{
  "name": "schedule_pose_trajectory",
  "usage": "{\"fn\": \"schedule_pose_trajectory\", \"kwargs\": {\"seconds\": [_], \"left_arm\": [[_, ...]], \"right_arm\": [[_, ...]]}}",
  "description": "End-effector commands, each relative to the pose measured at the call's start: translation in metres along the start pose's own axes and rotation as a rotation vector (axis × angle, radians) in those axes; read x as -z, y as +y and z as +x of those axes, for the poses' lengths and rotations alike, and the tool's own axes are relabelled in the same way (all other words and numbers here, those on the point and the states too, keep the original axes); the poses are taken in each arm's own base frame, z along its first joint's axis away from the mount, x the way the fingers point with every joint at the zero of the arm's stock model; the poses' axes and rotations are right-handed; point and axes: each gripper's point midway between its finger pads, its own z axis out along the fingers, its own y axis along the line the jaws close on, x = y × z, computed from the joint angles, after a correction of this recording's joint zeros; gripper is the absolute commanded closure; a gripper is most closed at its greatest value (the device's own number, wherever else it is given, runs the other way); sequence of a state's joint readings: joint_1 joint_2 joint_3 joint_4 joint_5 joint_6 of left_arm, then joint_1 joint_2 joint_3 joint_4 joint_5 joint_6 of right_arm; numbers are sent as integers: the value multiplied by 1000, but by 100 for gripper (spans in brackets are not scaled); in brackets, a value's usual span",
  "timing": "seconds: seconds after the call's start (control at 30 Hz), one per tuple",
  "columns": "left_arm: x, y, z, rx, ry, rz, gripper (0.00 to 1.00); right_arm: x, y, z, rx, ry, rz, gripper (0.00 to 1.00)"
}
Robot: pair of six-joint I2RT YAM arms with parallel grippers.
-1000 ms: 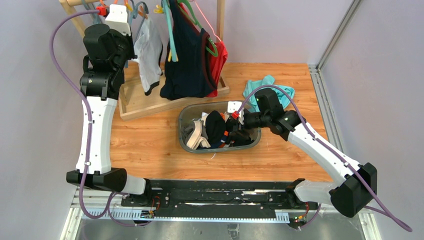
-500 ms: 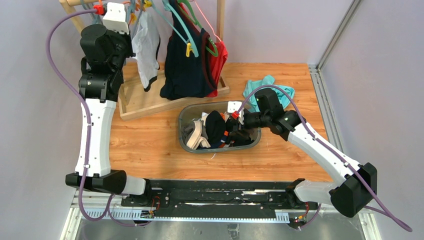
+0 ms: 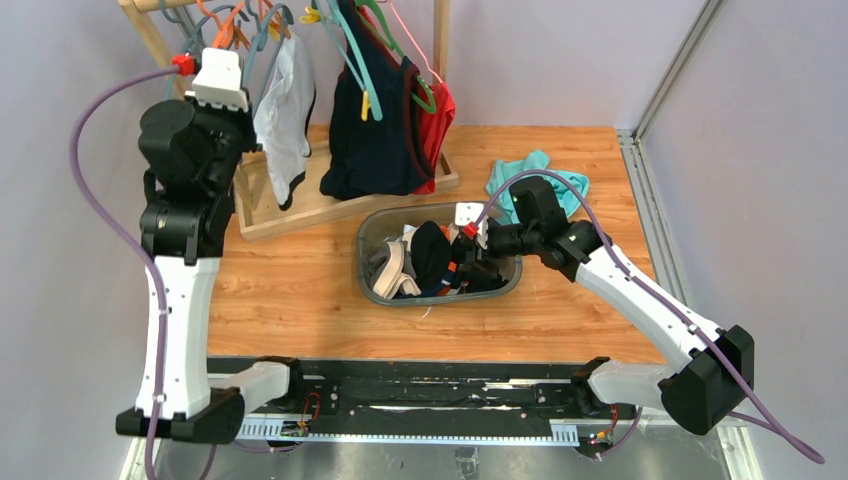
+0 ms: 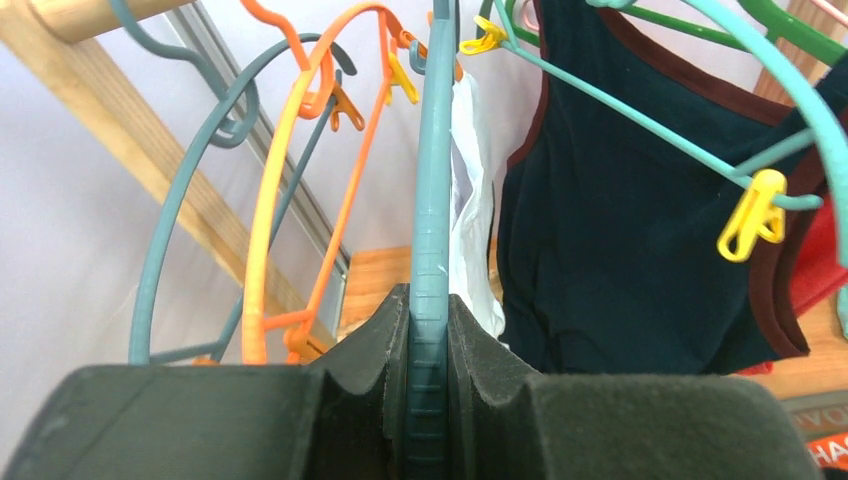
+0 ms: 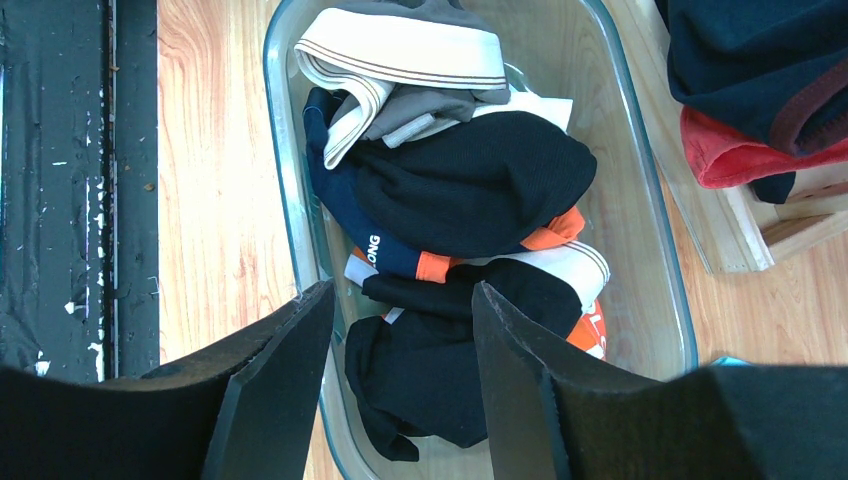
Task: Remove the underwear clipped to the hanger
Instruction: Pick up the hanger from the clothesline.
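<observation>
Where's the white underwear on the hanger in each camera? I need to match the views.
Top external: white underwear hangs in the upper left.
Left wrist: white underwear at centre, just right of the teal hanger.
Right wrist: not in it.
Shared landmark: navy tank top, in all three views.

The wooden table point(image 3: 300, 290) bears a clear tub point(image 3: 361, 262), a wooden rack base point(image 3: 300, 210) and a teal cloth point(image 3: 510, 175).
</observation>
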State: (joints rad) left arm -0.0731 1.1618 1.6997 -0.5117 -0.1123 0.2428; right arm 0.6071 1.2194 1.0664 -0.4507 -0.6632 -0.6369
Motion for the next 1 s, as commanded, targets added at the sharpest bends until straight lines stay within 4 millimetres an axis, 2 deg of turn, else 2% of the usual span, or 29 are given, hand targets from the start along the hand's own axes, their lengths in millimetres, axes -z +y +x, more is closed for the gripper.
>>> {"fn": "schedule_pose_trajectory", "kwargs": {"seconds": [0.0,0.2,0.33,0.57,0.77,0.97], "left_arm": [[38,6,-26,-7,-117,6,100],[83,-6,-3,-29,-92,80,100],[126,-20,3,-65,-116,183,100],[179,-56,25,-145,-63,431,100],[218,-87,36,-217,-74,660,100],[238,-127,48,-237,-113,945,100]], "right_arm": [[-2,14,-3,16,-13,-45,46],[1,14,-7,19,-22,-38,46],[4,15,-14,8,-41,-38,46],[14,15,-31,-13,-81,-15,46],[35,-11,-44,-59,-87,169,46],[71,-34,-60,-129,-126,331,51]]}}
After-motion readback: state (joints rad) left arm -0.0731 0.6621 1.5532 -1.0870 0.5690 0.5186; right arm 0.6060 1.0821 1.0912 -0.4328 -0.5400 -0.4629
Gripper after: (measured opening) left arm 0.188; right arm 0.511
